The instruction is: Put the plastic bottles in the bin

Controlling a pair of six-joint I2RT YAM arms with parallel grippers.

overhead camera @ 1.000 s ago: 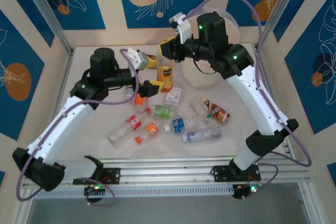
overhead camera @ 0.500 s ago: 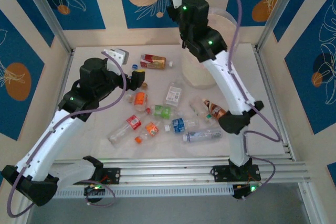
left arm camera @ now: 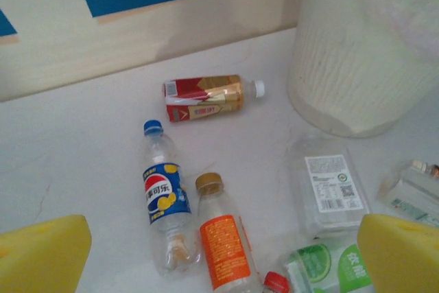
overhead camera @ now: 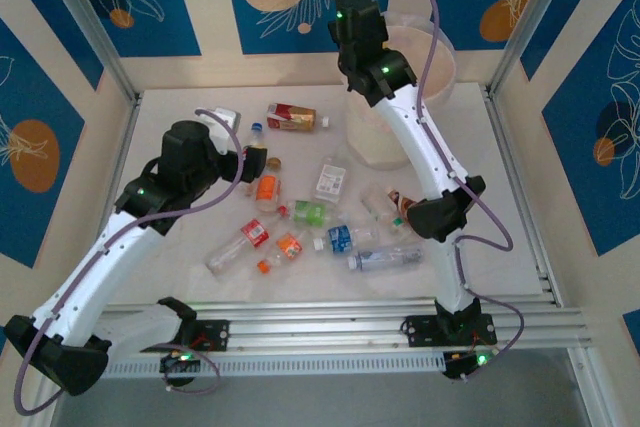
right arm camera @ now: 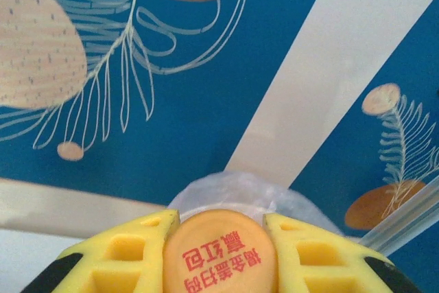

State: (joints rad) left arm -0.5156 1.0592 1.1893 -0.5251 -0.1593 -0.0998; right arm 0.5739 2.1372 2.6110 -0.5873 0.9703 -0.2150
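Start with the held bottle [right arm camera: 219, 252]. Its orange cap, printed with red characters, is pinched between the yellow fingers [right arm camera: 127, 255] of the right gripper [right arm camera: 219, 265]. Just beyond the cap you can see a translucent bag liner and the blue patterned wall.

In the top view, the right arm is raised with its wrist high at the left side of the bin [overhead camera: 372, 147]. The bin is a cream-white bucket standing at the far right of the surface [overhead camera: 175, 267].

The other plastic bottles [overhead camera: 340, 237] lie on the surface to the left of and in front of the bin:

- **Red-and-gold bottle** [left arm camera: 206, 97]: lies nearest the back wall.
- **Blue-label bottle** [left arm camera: 163, 197] and **orange-label bottle** [left arm camera: 221, 245]: lie side by side.
- **Flat clear bottle** [left arm camera: 328, 186]: lies near the base of the bin.
- **Green-label bottle** [left arm camera: 329, 272]: lies just in front of the flat clear bottle.

The left gripper [left arm camera: 219, 238] hangs over this group with its fingers spread wide, holding nothing.
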